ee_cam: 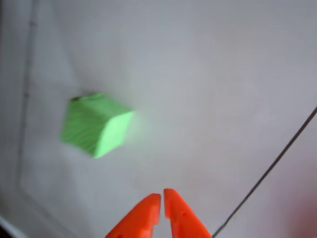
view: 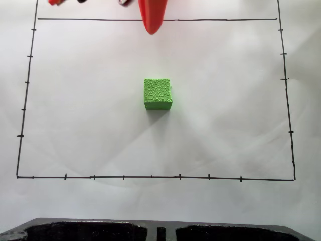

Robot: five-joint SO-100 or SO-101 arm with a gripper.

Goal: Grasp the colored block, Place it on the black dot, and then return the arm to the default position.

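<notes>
The green block [view: 158, 93] rests flat on the white paper near the middle of the drawn rectangle. In the wrist view the block [ee_cam: 95, 125] is blurred and lies up and to the left of my gripper [ee_cam: 162, 196]. The two orange fingertips almost touch, so the gripper is shut on nothing. From the top edge of the fixed view the orange gripper [view: 152, 29] hangs well clear of the block, over the rectangle's far line. The black dot is hidden; a thin dark sliver shows at the block's upper edge in the wrist view.
A thin black border with tick marks [view: 150, 176] frames the white paper. A dark moulded tray or base [view: 160, 231] lies along the near edge of the fixed view. One border line [ee_cam: 270, 171] crosses the wrist view at the right.
</notes>
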